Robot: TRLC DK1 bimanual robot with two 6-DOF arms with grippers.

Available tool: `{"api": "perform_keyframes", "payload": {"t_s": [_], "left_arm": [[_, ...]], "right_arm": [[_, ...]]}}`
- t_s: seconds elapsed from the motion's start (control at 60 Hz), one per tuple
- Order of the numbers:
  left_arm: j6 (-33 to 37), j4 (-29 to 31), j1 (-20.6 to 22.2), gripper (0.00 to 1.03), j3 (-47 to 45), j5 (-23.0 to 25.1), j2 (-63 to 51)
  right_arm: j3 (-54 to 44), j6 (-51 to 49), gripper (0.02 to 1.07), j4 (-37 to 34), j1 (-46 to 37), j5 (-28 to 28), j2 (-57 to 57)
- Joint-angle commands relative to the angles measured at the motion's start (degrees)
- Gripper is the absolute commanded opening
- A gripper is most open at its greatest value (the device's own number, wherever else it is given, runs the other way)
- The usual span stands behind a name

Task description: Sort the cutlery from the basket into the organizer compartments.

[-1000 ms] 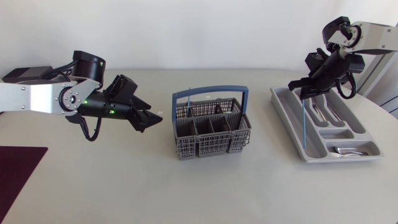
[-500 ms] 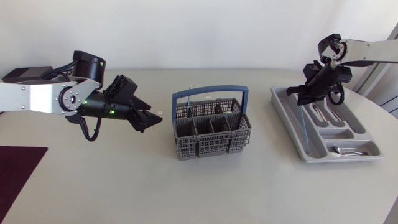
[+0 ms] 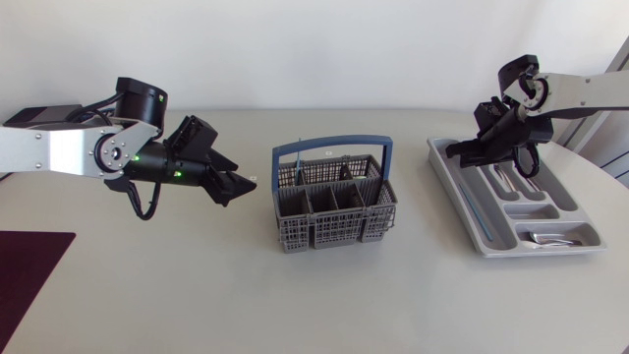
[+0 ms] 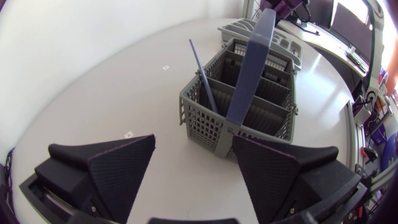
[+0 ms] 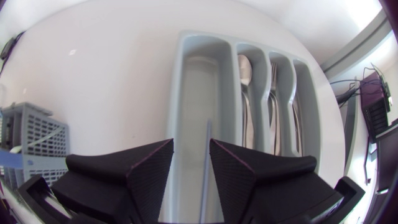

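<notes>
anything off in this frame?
Nothing stands out. The grey slotted plastic basket with blue handle stands upright, one thin blue stick leaning inside it. The grey plastic organizer tray holds its metal cutlery within compartments; a second blue stick is in the long one, below the right end effector's open fingers. Nothing spilled.

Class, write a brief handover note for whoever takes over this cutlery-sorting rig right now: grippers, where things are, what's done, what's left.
Left gripper: open, empty, just short of the basket.
Right gripper: open, low over the organizer; a blue stick lies below its fingers in the long compartment, not gripped.
Done: spoon and forks lie in their compartments.
Left: a second blue stick stands in the basket; move it to the organizer.
</notes>
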State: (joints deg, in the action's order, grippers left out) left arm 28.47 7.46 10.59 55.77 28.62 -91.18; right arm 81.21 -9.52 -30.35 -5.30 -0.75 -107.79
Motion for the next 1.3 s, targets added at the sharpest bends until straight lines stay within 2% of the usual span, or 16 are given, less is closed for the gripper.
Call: {"api": "perform_keyframes", "payload": {"t_s": [0.0,0.233,0.3,0.367,0.467,0.533,0.6,0.667,0.783,1.017,1.283], "left_arm": [[-1.05,-0.35,-0.39,0.86,2.94,0.03,-2.52],[-4.39,-2.28,-0.48,0.82,8.92,0.03,-9.63],[-5.18,-2.81,-0.75,0.77,10.85,0.03,-11.83],[-6.5,-2.89,-1.27,0.73,13.14,0.03,-14.03],[-8.87,-3.25,-1.8,0.59,16.92,0.21,-17.46],[-9.75,-3.16,-1.8,0.49,19.38,0.65,-19.83],[-10.8,-3.16,-1.71,0.34,21.84,1.52,-22.2],[-11.33,-2.81,-1.62,0.2,24.3,1.61,-24.49],[-11.42,-1.49,-1.27,0.04,27.9,1.96,-27.92],[-9.57,2.47,0.92,0.03,30.19,5.83,-30.9],[-2.63,7.04,1.01,0.03,24.65,12.34,-27.48]], "right_arm": [[-6.15,-1.91,0.53,1.7,4.51,0.58,8.56],[-17.58,-2.79,0.53,1.96,14.09,3.92,20.95],[-19.95,-2.87,0.52,2.22,16.2,4.09,23.68],[-21.97,-2.96,0.46,2.22,18.31,4.36,25.79],[-25.05,-3.14,0.37,2.66,21.03,5.15,27.37],[-26.89,-3.23,0.25,3.45,22.97,5.41,27.98],[-28.12,-3.14,0.11,3.54,24.64,5.41,28.33],[-29.09,-2.87,0.1,3.54,25.6,5.5,28.69],[-31.02,-2.79,0.09,4.42,27.89,5.5,28.33],[-32.87,-2.35,0.08,7.85,29.82,4.18,27.1],[-29.62,-2.35,0.08,14.97,29.56,0.93,21.04]]}}
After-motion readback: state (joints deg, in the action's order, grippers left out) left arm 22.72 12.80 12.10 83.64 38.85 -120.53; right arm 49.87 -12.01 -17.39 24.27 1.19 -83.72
